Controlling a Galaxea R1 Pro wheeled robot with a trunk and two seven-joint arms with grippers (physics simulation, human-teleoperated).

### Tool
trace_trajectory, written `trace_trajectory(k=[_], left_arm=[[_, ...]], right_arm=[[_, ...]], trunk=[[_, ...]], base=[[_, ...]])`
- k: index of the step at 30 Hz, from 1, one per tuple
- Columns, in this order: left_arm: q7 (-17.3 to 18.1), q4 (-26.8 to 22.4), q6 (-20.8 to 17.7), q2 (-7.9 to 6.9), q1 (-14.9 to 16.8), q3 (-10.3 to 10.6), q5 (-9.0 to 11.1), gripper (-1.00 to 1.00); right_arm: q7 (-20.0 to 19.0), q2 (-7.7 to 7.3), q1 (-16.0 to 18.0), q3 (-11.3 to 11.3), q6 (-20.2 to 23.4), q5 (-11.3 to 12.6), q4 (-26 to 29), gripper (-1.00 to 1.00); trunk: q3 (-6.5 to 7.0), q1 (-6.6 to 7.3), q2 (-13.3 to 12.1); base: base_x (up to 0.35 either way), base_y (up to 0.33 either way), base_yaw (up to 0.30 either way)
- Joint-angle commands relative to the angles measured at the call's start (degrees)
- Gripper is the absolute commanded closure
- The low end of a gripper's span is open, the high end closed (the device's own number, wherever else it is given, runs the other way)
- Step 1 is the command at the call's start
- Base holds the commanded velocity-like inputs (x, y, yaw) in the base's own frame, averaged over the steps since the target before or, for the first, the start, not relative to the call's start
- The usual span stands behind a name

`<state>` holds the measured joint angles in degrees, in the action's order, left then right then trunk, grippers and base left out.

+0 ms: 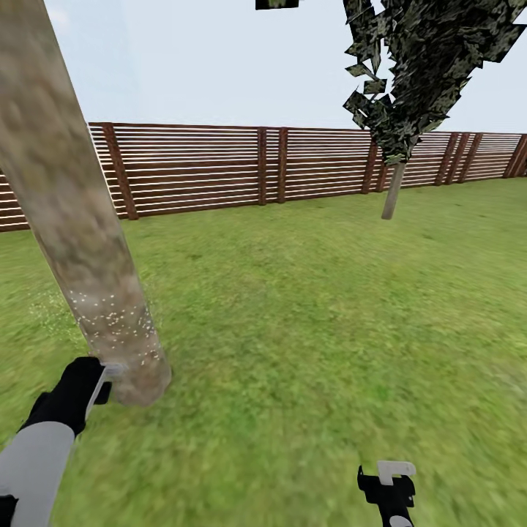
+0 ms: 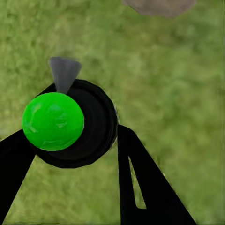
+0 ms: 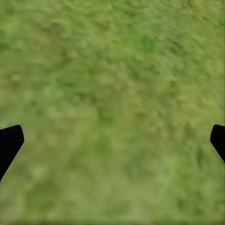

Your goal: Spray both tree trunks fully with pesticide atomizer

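A thick tan-grey tree trunk leans up the left of the head view, with white pesticide specks scattered on its lower part. My left gripper is right beside the trunk's base. In the left wrist view that gripper is shut on the pesticide atomizer, a round black bottle with a bright green top and a grey nozzle, above grass. The trunk base lies just past it. A second tree stands far off by the fence. My right gripper hangs open over grass, and its fingertips stand wide apart.
A brown slatted wooden fence runs across the back of the lawn. Open grass stretches between the near trunk and the far tree.
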<state>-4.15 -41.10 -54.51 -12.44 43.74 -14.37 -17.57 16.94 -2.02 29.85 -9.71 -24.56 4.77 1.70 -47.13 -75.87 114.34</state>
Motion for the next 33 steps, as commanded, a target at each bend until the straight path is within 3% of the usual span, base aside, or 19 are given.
trace_trajectory(k=[1,2,4,7,8,10,12,17,21,22,24,26,28,30,31,32,33], left_arm=[[-0.42,0.10,-0.14,-0.85,0.00,-0.03,1.00,1.00],[-0.42,0.19,0.22,-1.40,0.02,-0.04,1.09,1.00],[-0.42,0.32,0.64,-0.77,-0.03,0.00,1.33,1.00],[-0.42,0.44,0.86,2.96,-0.53,0.17,1.36,1.00],[-0.42,0.39,0.95,5.38,-0.98,0.31,1.24,1.00],[-0.42,0.33,1.04,7.04,-1.16,0.44,1.11,1.00],[-0.36,0.36,4.36,7.00,-1.59,0.21,0.95,1.00],[-0.41,0.31,11.09,6.14,-6.08,-0.03,0.88,1.00],[0.93,0.37,24.02,5.51,-13.08,0.78,0.55,1.00],[3.28,0.36,26.21,4.87,-14.08,2.03,0.31,1.00],[14.30,0.34,28.51,2.37,-14.96,7.56,-1.49,1.00],[27.37,0.34,31.72,-0.11,-15.13,12.90,-3.49,1.00],[39.88,0.39,37.87,-1.58,-14.94,15.54,-6.29,1.00],[54.21,0.33,40.67,-2.45,-14.71,16.27,-12.40,1.00],[59.82,0.28,41.27,-2.46,-14.75,16.39,-16.85,1.00],[61.70,0.29,41.46,-2.19,-14.51,16.41,-19.47,1.00],[62.40,0.31,41.52,-1.98,-14.42,16.49,-20.39,1.00]], right_arm=[[0.11,0.00,0.03,-0.49,-0.18,0.50,-0.03,-1.00],[0.10,0.00,0.03,-0.49,-0.15,0.50,-0.03,-1.00],[0.11,0.00,0.03,-0.49,-0.19,0.50,-0.03,-1.00],[0.11,0.00,0.03,-0.49,-0.19,0.50,-0.03,-1.00],[0.11,-0.03,0.03,-0.44,-0.20,0.50,-0.03,-1.00],[0.11,-0.13,0.03,-0.41,-0.18,0.50,-0.03,-1.00],[0.11,-0.17,0.03,-0.40,-0.18,0.50,-0.03,-1.00],[0.11,-0.18,0.03,-0.40,-0.19,0.50,-0.03,-1.00],[-0.04,-0.28,0.03,-0.43,-0.15,0.47,0.08,-1.00],[-0.15,-0.28,0.03,-0.52,-0.14,0.44,0.20,-1.00],[-2.33,-0.27,0.03,-2.53,-0.14,-0.07,0.42,-1.00],[-10.43,-0.61,0.03,-7.69,-0.14,-1.28,2.29,-1.00],[-20.83,-2.03,0.03,-9.90,0.04,-2.82,7.98,-1.00],[-33.15,-4.35,0.03,-10.52,0.44,-7.58,13.64,-1.00],[-39.35,-5.36,0.26,-10.63,0.69,-12.19,14.97,-1.00],[-42.64,-5.98,0.70,-10.66,0.77,-15.82,15.40,-1.00],[-44.61,-6.25,1.21,-10.65,0.80,-18.15,15.58,-1.00]], trunk=[[-0.05,0.01,0.02],[-0.05,0.01,0.02],[-0.05,0.01,0.02],[-0.05,0.01,0.02],[-0.05,0.01,0.02],[-0.05,0.01,0.02],[-0.05,0.01,0.02],[-0.05,0.01,0.02],[-0.05,0.01,0.02],[-0.05,0.01,0.02],[-0.05,0.01,0.02],[-0.05,0.01,0.02],[-0.05,0.01,0.02],[-0.05,0.01,0.02],[-0.05,0.01,0.02],[-0.05,0.01,0.02],[-0.05,0.01,0.02]], base=[[0.000,0.000,0.000],[0.000,0.000,0.000],[0.000,0.000,0.000],[0.000,0.000,0.000],[0.000,0.000,0.000],[0.000,0.000,0.000],[0.000,0.000,0.000],[-0.240,0.000,0.000],[-0.335,0.000,0.000],[-0.338,0.000,0.000],[-0.338,0.000,0.000],[-0.338,0.000,0.000],[-0.322,0.000,0.000],[-0.132,0.000,0.000],[-0.025,0.000,0.000],[-0.010,0.000,0.000],[-0.005,0.000,0.000]])
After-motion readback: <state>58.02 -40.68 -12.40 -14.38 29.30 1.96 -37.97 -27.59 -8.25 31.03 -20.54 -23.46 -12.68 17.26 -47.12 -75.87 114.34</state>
